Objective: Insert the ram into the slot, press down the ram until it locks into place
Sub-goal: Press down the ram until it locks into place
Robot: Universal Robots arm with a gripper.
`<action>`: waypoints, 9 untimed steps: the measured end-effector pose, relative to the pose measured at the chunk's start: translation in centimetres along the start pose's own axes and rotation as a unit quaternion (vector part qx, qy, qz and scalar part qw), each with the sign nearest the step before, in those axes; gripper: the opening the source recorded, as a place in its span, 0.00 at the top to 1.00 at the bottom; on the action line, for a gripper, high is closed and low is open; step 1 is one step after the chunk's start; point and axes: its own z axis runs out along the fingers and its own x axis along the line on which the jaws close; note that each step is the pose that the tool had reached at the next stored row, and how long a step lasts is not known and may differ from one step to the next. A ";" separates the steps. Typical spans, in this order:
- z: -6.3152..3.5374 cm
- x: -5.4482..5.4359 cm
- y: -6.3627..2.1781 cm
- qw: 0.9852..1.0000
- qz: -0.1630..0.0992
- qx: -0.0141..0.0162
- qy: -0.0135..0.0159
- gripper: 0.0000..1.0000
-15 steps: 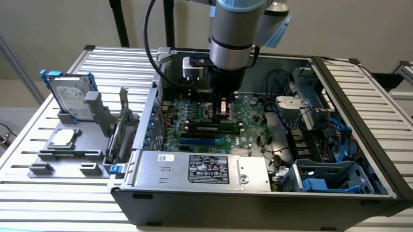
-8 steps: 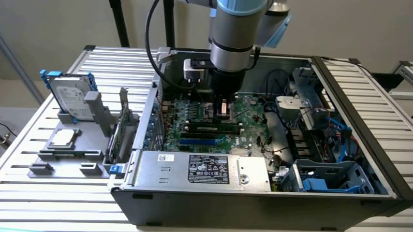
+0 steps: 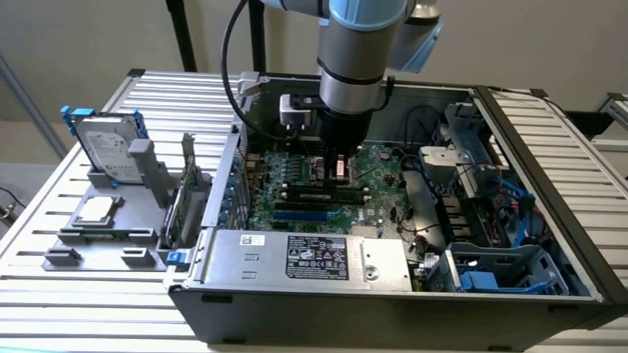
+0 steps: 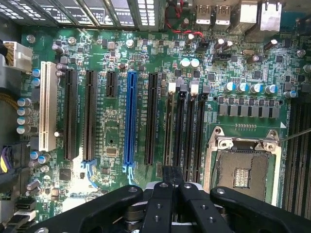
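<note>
The pincer [image 3: 339, 170] hangs low inside the open computer case [image 3: 530, 294], just above the motherboard [image 4: 116, 141]; whether its jaws are apart or together, I cannot tell. The ram [image 3: 316, 197] lies along the black slots [image 3: 339, 190] near the board's middle, below the pincer.

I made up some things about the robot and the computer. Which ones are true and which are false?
1. The computer case is open on top. True.
2. The gripper hovers outside the case. False: it is down inside, over the motherboard.
3. One long socket on the motherboard is blue. True.
4. A hard drive stands in a grey holder beside the case. True.
5. The hard drive lies on the exterior view's right. False: it is on the left.
</note>
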 end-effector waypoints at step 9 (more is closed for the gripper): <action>-1.85 0.0 -0.12 1.000 0.000 -0.006 -0.001 0.90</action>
